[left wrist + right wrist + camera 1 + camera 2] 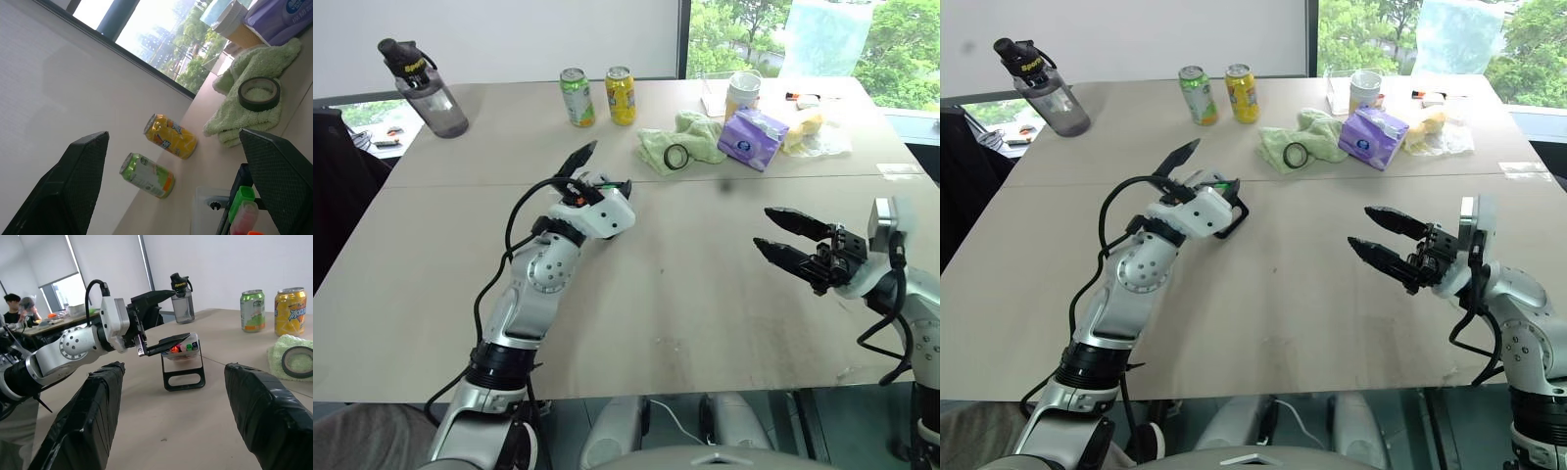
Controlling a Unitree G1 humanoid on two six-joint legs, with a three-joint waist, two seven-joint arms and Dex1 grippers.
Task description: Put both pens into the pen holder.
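Note:
The pen holder (182, 376), a black open frame with a clear plastic cup, stands on the table left of centre. Orange, green and red caps (182, 348) poke out of the cup, and I cannot tell whether any of them is a pen. My left gripper (180, 313) hovers just over the holder, open, with one finger above it and the other level with the cup's top; nothing sits between its fingers (73, 186). From the head, the left hand (582, 168) hides most of the holder (1232, 217). My right gripper (763, 227) hangs open and empty to the right, well apart from the holder.
At the back stand a grey water bottle (426, 88), a green can (576, 96) and a yellow can (621, 95). A green cloth (690, 137) carries a black tape ring (676, 156), beside a purple tissue pack (752, 137) and a cup (742, 93). A person (12, 306) sits far off.

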